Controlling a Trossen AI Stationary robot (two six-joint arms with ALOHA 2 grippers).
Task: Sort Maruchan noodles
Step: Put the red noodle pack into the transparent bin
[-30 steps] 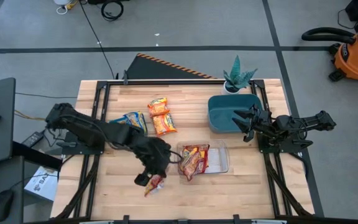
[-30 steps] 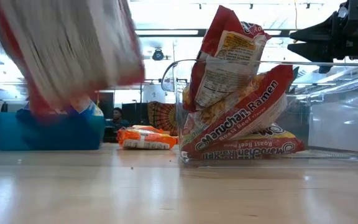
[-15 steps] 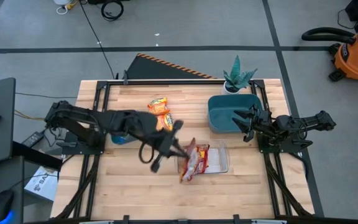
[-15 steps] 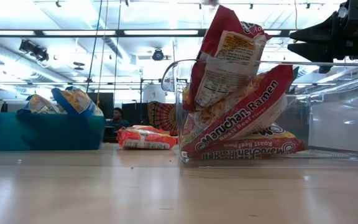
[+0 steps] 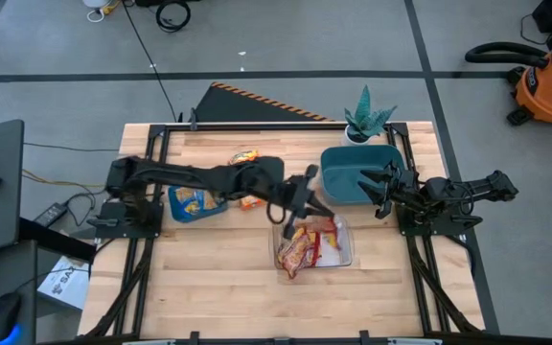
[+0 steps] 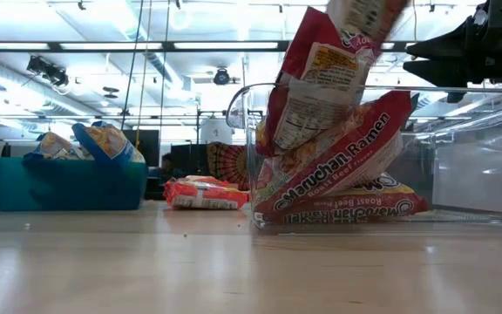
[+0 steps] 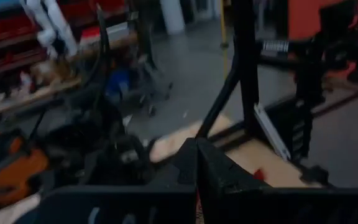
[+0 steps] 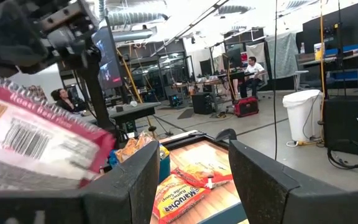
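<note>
My left gripper [image 5: 302, 203] is shut on a red-trimmed Maruchan packet [image 8: 33, 146], high over the clear container [image 5: 345, 251]. The packet's lower part shows blurred at the top of the low view [image 6: 364, 17]. Several red-trimmed packets [image 6: 338, 166] are piled in the container, one leaning upright. A small blue bin [image 5: 175, 206] at the left holds blue-trimmed packets [image 6: 90, 139]. Orange-trimmed packets [image 5: 244, 158] lie flat on the table's far middle. My right gripper [image 5: 370, 192] is open and empty beside the teal tub [image 5: 348, 168]. My left gripper holds the red-trimmed packet by its upper end [image 8: 73, 118], coming from the side. The fingers [image 7: 199, 163] are closed together; the gripper's own body hides the exact place of contact. The packet hangs below the gripper, lifted clear above the clear container.
A potted plant [image 5: 367, 117] stands at the far edge behind the teal tub. The orange packets also show in the low view [image 6: 203, 194] between the blue bin [image 6: 68, 187] and the clear container [image 6: 460, 157]. Bare wood lies along the near edge.
My left gripper has carried the red-trimmed packet up from near the table's near edge, toward the right and far side, to above the clear container. The packet is lifted clear and has left the near part of the low view. My right arm has kept still.
</note>
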